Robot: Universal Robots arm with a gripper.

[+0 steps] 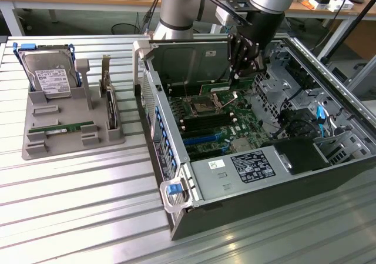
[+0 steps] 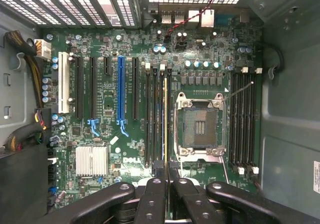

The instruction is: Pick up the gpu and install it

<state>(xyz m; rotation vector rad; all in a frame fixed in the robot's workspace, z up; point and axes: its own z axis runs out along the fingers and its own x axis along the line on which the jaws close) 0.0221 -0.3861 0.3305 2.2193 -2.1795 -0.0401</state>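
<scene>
In the wrist view my gripper (image 2: 166, 183) is shut on a memory module (image 2: 165, 129), a thin stick seen edge-on with a gold edge. The stick hangs in line with the black memory slots (image 2: 154, 119) just beside the open processor socket (image 2: 200, 126); whether it touches a slot I cannot tell. In the exterior view my gripper (image 1: 238, 76) hangs inside the open computer case (image 1: 176, 158), above the far part of the green motherboard (image 1: 217, 123). A similar green stick with a white label (image 1: 59, 127) lies flat in the grey tray (image 1: 35, 149) at the exterior view's left.
The tray also holds a silver hard drive in blue rails (image 1: 51, 76) and an upright dark card (image 1: 110, 108). Around the board are a blue expansion slot (image 2: 120, 92), a silver heatsink (image 2: 91, 160), cable bundles (image 2: 30, 59) and the case's metal walls (image 2: 290, 109).
</scene>
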